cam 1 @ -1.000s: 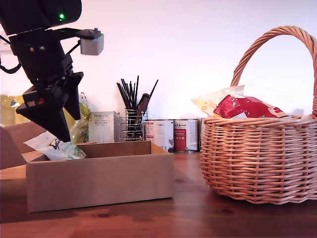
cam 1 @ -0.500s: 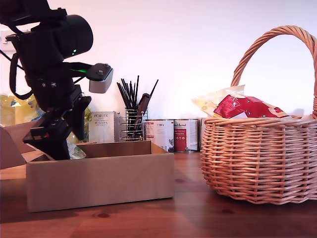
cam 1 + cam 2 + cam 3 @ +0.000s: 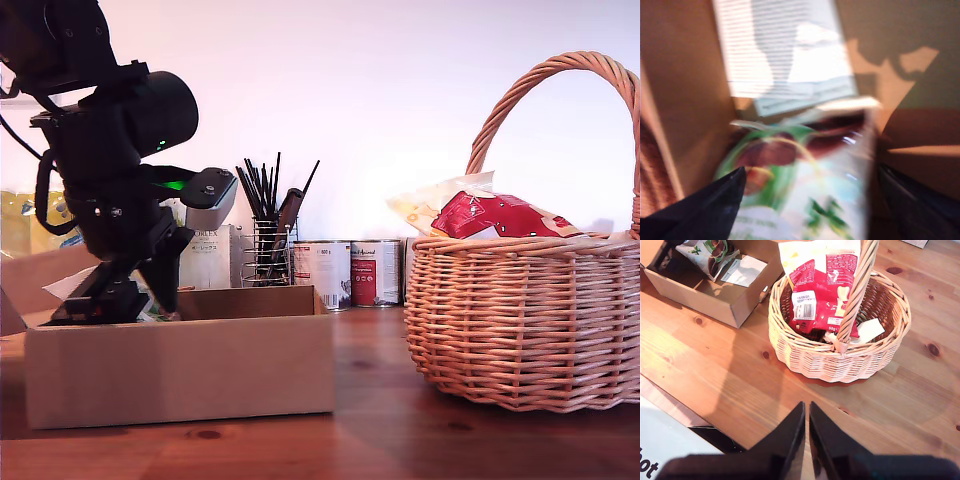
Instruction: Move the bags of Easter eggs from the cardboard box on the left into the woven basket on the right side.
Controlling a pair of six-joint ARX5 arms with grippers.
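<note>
Nearest the exterior camera, the cardboard box [image 3: 180,365] sits on the wooden table [image 3: 400,440] at the exterior view's left, and my first gripper [image 3: 810,200] reaches down into it, jaws spread to either side of a white-green bag [image 3: 800,180], though blur hides whether they touch it. Beyond, at that view's right, the woven basket [image 3: 520,320] holds a red and cream-yellow bag [image 3: 430,205]. High above the table, my second gripper [image 3: 806,422] hangs with jaws together, holding nothing.
</note>
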